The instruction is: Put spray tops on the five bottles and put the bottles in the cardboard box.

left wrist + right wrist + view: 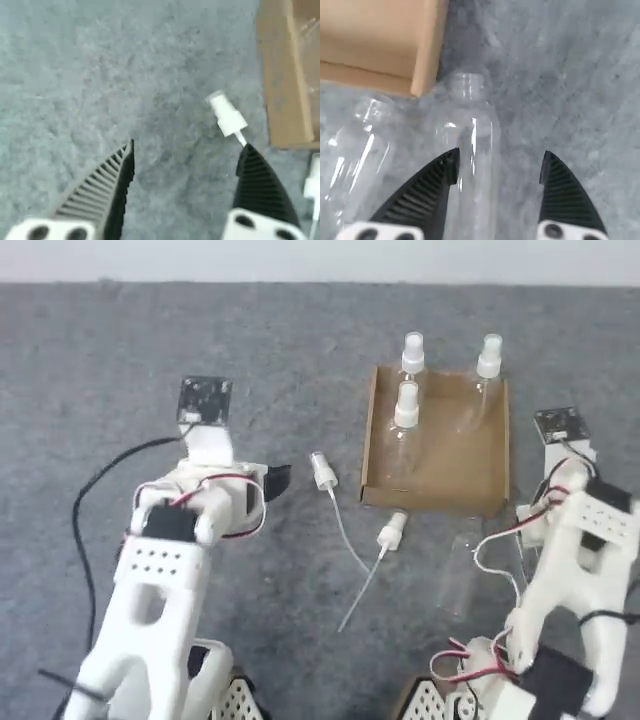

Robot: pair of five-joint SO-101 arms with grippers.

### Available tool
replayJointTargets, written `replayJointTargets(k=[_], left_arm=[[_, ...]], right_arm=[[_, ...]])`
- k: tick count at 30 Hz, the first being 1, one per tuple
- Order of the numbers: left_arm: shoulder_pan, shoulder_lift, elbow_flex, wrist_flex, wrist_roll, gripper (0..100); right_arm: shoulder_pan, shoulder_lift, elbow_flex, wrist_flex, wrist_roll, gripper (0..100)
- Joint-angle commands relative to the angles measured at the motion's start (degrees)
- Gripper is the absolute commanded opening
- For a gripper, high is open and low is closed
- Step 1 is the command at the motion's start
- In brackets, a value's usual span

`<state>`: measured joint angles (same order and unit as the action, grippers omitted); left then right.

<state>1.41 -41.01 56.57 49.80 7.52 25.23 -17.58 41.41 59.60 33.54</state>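
Three clear bottles with white spray tops stand in the cardboard box, their tops at the far rim and mid-box. Two loose spray tops with long tubes lie on the carpet, one just ahead of my open left gripper, the other near the box's front edge. Two uncapped clear bottles lie beside the box corner. My open right gripper hovers over one, its left finger above the bottle's body.
Grey carpet covers the table. The left half and the far side are open room. The box's side wall stands close to the left gripper's right side. A black cable trails by the left arm.
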Motion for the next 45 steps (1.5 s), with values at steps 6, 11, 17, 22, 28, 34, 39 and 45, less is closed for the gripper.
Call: replayJointTargets(k=[6, 11, 17, 22, 28, 34, 39, 45], left_arm=[[4.9, 15.1, -12.8, -1.5, 2.6, 30], [7.4, 25.5, -18.8, -1.8, 4.7, 30], [8.2, 37.3, -26.4, -1.5, 5.8, 30], [8.1, 39.7, -29.1, -1.3, 5.8, 30], [8.0, 39.7, -29.1, -1.4, 5.8, 30], [7.9, 39.7, -29.1, -1.8, 5.8, 30], [7.1, 39.7, -29.1, -1.6, 5.8, 30], [6.9, 39.7, -29.1, -1.8, 5.8, 30]], right_arm=[[2.2, 0.8, 8.5, -10.3, 1.1, 16.4], [3.4, 0.9, 11.1, -14.2, 2.8, 6.1], [8.1, 0.9, 12.1, -14.4, 7.0, 6.0], [9.0, 0.0, 11.1, -11.9, 6.9, 14.1], [7.4, -1.8, -0.6, 1.1, 6.0, 21.3], [3.0, -8.0, -12.3, 13.1, -0.2, 21.3], [2.2, -16.3, -15.2, 22.2, -0.2, 21.3], [-10.1, -24.1, -6.9, 31.9, 1.4, 21.3]])
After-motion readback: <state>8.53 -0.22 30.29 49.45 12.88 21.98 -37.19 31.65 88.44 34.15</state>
